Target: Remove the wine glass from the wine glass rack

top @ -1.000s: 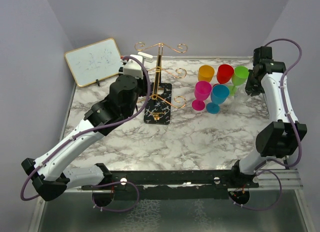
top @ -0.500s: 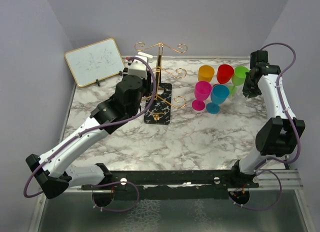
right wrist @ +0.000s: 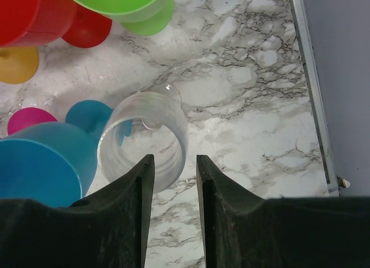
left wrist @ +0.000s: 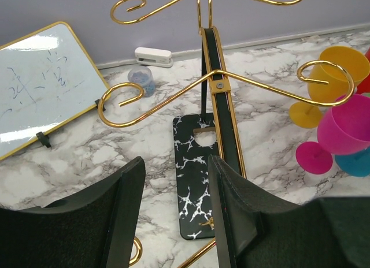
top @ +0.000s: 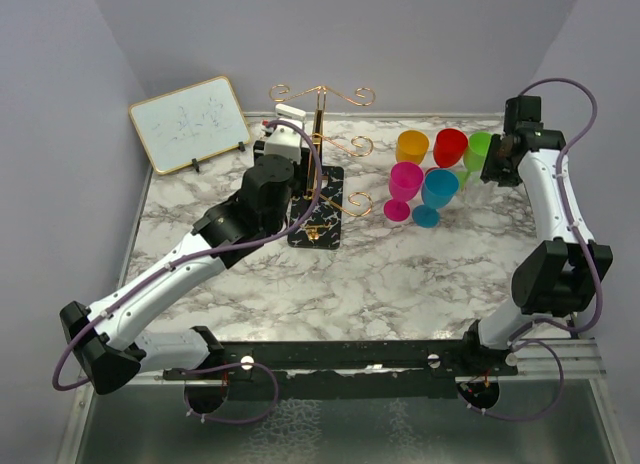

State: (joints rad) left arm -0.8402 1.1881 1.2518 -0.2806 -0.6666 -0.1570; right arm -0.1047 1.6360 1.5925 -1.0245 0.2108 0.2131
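The gold wire wine glass rack [top: 320, 134] stands on its black white-veined base [top: 318, 219] at the table's middle back. The arms I can see carry no glass. In the left wrist view the rack [left wrist: 218, 106] is right ahead of my left gripper [left wrist: 173, 216], which is open and empty. In the top view the left gripper [top: 288, 144] sits just left of the post. A clear wine glass [right wrist: 144, 135] stands on the table just ahead of the left finger of my right gripper [right wrist: 173, 187], which is open and holds nothing. The right gripper [top: 495, 164] hovers by the clear glass [top: 482, 189].
Orange [top: 412, 146], red [top: 450, 146], green [top: 481, 149], magenta [top: 405, 184] and blue [top: 437, 192] glasses stand in a cluster right of the rack. A whiteboard [top: 190, 124] leans at the back left. A white eraser [left wrist: 153, 56] and a small clear cup [left wrist: 141, 80] lie behind the rack.
My left arm has moved right and forward, closer to the rack post. My right gripper has shifted slightly near the clear glass.
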